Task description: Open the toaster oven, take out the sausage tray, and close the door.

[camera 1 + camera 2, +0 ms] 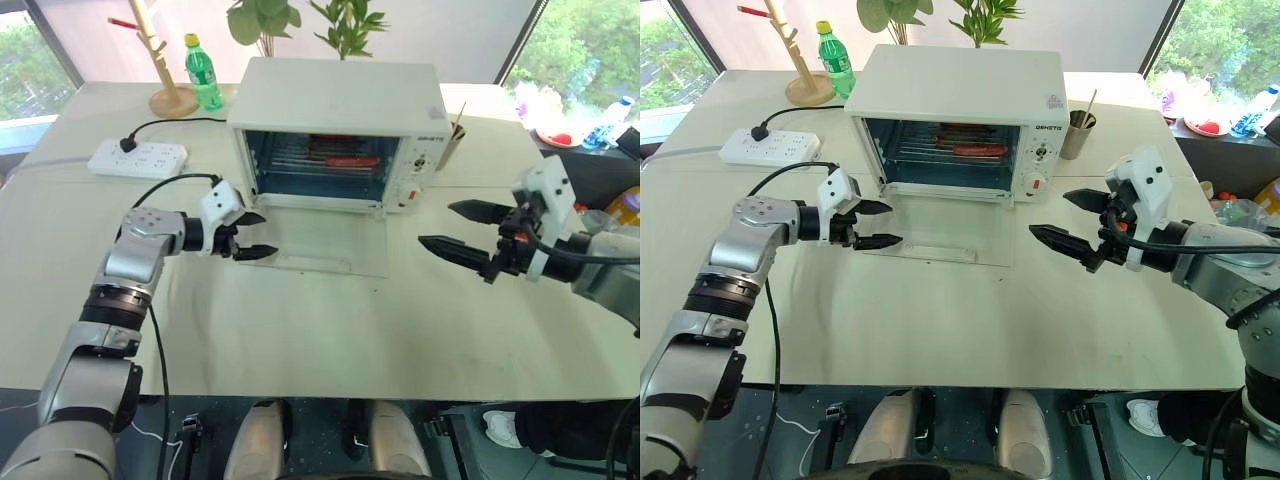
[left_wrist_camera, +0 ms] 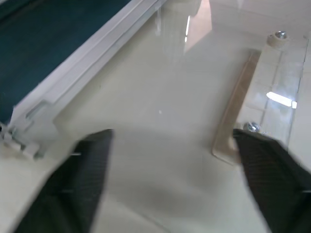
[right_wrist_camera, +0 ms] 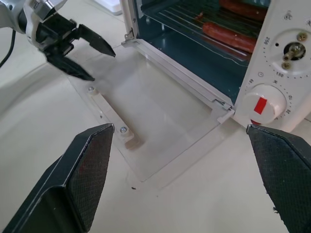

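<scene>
Your left gripper (image 1: 872, 224) is spread open, holding nothing, hovering just over the left front corner of the door (image 1: 940, 228). That door is swung fully down and lying flat on the surface (image 1: 940, 330), glass pane up, with its bar handle (image 3: 114, 124) at the edge closest to you. Your right gripper (image 1: 1068, 222) is open too and empty, floating off the door's right edge, well apart from the left one, so the whole stretch of door between them is free.

Behind the hinge line the toaster oven (image 1: 960, 100) is wide open. The sausage tray (image 1: 965, 148) sits inside on the wire rack in the upper part of the cavity, toward the back, with red sausages (image 3: 228, 36) on it. It's beyond both grippers, up and past the flat door, closer to the middle-right of the opening. The knob panel (image 1: 1040, 160) is on the oven's right side, just ahead of your right gripper.

Left of the oven: a white power strip (image 1: 770, 146), a green bottle (image 1: 835, 62) and a wooden stand (image 1: 800, 70). A metal cup (image 1: 1076, 130) sits right of the oven. Lots of bare surface in front of the door.
</scene>
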Tool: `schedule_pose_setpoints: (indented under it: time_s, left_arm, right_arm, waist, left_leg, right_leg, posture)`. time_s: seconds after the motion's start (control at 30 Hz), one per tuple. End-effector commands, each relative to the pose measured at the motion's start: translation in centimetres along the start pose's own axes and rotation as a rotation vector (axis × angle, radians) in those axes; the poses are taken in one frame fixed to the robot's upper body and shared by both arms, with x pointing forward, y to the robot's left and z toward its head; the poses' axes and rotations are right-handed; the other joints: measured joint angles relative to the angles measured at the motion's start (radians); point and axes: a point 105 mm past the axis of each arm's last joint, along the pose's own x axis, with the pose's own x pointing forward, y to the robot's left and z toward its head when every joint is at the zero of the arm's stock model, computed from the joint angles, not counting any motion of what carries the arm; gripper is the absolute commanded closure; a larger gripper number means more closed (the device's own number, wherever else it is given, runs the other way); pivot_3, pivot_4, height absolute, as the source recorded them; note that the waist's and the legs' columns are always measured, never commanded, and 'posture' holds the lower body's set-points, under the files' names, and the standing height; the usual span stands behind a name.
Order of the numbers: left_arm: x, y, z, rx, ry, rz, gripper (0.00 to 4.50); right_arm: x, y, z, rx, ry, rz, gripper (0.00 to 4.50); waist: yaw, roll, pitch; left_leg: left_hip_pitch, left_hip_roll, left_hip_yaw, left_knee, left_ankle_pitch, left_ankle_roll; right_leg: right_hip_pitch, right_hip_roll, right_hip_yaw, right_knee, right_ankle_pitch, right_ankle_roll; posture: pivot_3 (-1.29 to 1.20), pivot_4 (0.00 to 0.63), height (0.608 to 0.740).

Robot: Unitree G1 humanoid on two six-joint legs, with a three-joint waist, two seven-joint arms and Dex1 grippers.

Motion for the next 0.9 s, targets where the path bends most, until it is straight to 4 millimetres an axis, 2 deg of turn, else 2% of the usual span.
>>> schedule_pose_setpoints:
  time_s: [0.03,0.13,0.23,0.3,0.4,0.57,0.73,0.9]
  left_arm:
    - [-2.5,0.0,4.2,-0.018,-0.13,0.004,0.03]
    - [-3.8,-0.5,6.3,-0.049,-0.194,-0.012,0.03]
    - [-6.5,0.4,9.5,-0.086,-0.294,0.039,0.03]
    - [-7.2,0.7,10.0,-0.088,-0.304,0.058,0.03]
    - [-7.6,0.6,9.9,-0.06,-0.272,0.066,0.03]
    - [-8.1,0.7,8.6,-0.057,-0.222,0.086,0.03]
    - [-8.5,0.6,7.8,-0.067,-0.209,0.093,0.03]
    - [-7.9,0.4,7.5,-0.075,-0.209,0.086,0.03]
  right_arm:
    - [0.9,0.4,1.5,-0.076,-0.053,0.002,0.0]
    - [1.8,0.8,1.9,-0.119,-0.064,0.013,0.0]
    - [5.0,2.1,2.6,-0.231,-0.087,0.042,0.0]
    - [6.8,2.4,2.9,-0.294,-0.094,0.04,0.0]
    - [10.1,2.0,2.6,-0.513,-0.068,-0.003,0.0]
    - [14.9,2.1,2.2,-0.751,-0.075,0.01,0.0]
    - [18.1,1.9,2.9,-0.913,-0.106,-0.001,0.0]
    - [21.1,1.8,2.9,-1.029,-0.109,-0.008,0.0]
  waist:
    - [0.001,0.0,0.0]
    - [0.001,0.0,0.0]
    - [-0.003,0.0,0.0]
    - [-0.008,0.0,0.0]
    - [-0.011,0.0,0.0]
    - [-0.014,0.0,0.0]
    - [-0.025,0.0,0.0]
    - [-0.029,0.0,0.0]
  left_leg:
    - [0.0,0.0,0.0,0.0,0.0,0.0]
    - [0.0,0.0,0.0,0.0,0.0,0.0]
    - [0.0,0.0,0.0,0.0,0.0,0.0]
    - [0.0,0.0,0.0,0.0,0.0,0.0]
    - [0.0,-0.001,0.0,0.0,0.0,0.0]
    - [-0.001,-0.001,0.001,0.0,0.0,0.0]
    - [-0.001,-0.001,0.002,0.0,0.001,-0.001]
    - [0.0,-0.001,0.002,0.0,0.002,-0.003]
  right_leg:
    - [0.0,0.0,0.0,0.0,0.0,0.0]
    - [0.0,0.0,0.0,0.0,0.0,0.0]
    - [0.0,0.0,0.0,0.0,0.0,0.0]
    - [0.0,0.001,0.0,0.0,0.0,0.0]
    - [0.0,0.001,0.001,0.001,0.0,0.0]
    - [-0.001,0.0,0.001,0.001,0.0,0.0]
    - [-0.002,0.0,0.002,0.001,0.0,0.0]
    - [-0.002,0.001,0.002,0.002,0.0,0.0]
  posture:
    - [0.0,0.15,0.717]
    - [0.0,0.15,0.717]
    - [0.0,0.15,0.717]
    - [0.0,0.15,0.717]
    - [0.0,0.15,0.717]
    - [0.0,0.15,0.717]
    - [0.0,0.15,0.717]
    - [0.0,0.15,0.717]
